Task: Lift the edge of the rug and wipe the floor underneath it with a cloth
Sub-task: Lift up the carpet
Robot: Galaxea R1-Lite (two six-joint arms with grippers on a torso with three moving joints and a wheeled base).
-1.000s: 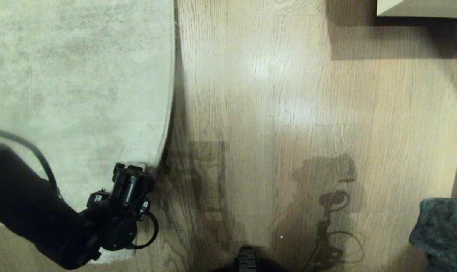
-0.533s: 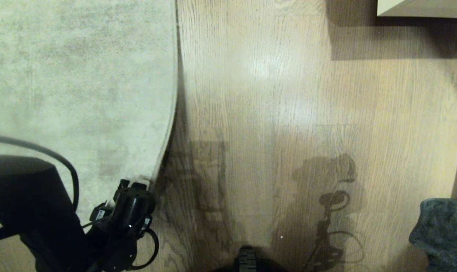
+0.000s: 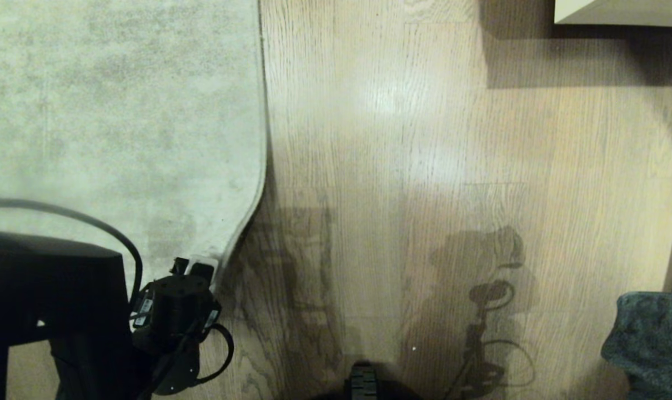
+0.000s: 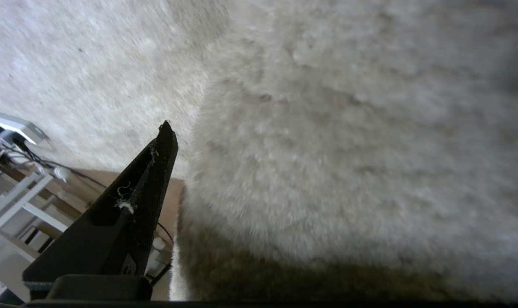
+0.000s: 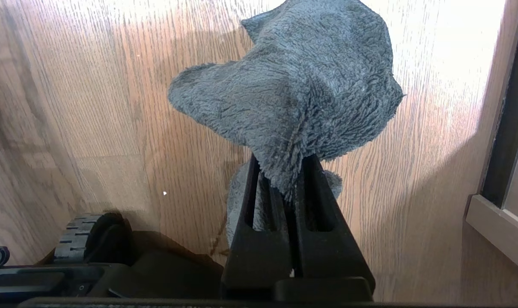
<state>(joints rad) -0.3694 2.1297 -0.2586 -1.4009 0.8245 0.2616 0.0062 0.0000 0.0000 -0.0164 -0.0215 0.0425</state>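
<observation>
Jaws spread wide and holding nothing, the left gripper (image 3: 194, 268) in the head view sits at the near corner of the large pale beige-grey mottled rug (image 3: 119, 122), beside light brown wood-grain plank floor (image 3: 425, 166). In the left wrist view, one black finger (image 4: 156, 171) lies against fuzzy pile. In the right wrist view, the right gripper (image 5: 284, 171) is clamped tight on the small dark grey-teal fuzzy cloth (image 5: 293, 94) above the planks.

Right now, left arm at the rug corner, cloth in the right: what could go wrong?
1. The left gripper is open at the rug corner; only one finger shows beside the pile, so it may close on nothing.
2. The cloth is pinched by a small fold in the right gripper; wiping the floor could tug it free.
</observation>
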